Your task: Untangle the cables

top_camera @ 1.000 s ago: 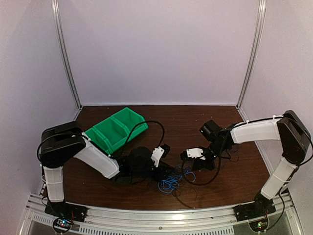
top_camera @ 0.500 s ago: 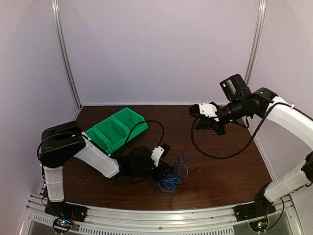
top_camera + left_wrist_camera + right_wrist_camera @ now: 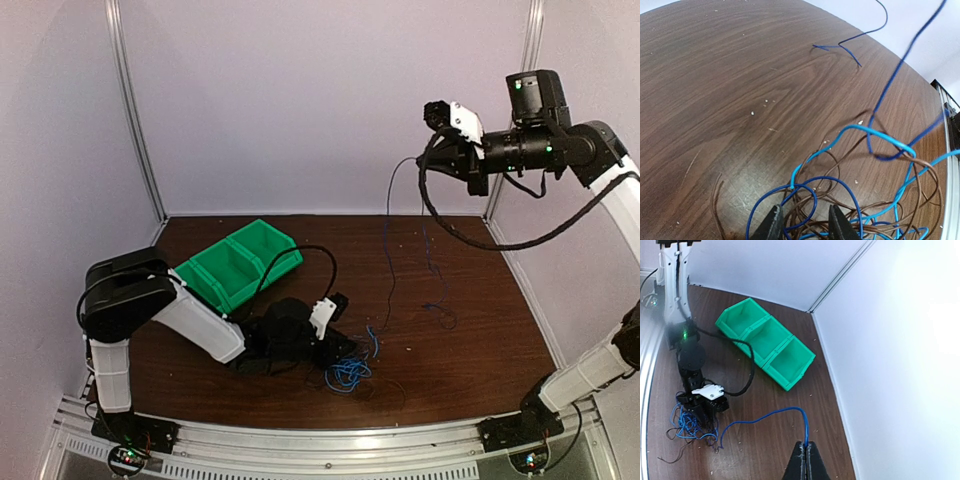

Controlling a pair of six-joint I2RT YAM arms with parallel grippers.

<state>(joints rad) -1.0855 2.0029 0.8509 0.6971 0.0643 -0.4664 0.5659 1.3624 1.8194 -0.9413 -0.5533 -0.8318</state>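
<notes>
Now you are working one strand loose: right gripper, upper right, is pinching a blue cable between shut jaws; left gripper is straddling the cable tangle, lower centre, jaws part-open. Next, probably: pulling it clear.

The right gripper shows at the bottom centre of the frame, its two dark fingers pressed together on a thin blue cable. The cable rises a short way from the fingertips, then arcs left and down across the brown table towards the lower left. There a tangle of cables, mostly blue, lies under the black end of the left arm, which runs down the left side from the upper left corner. A green bin with three compartments sits slantwise at upper centre, near the white wall that fills the right side
</notes>
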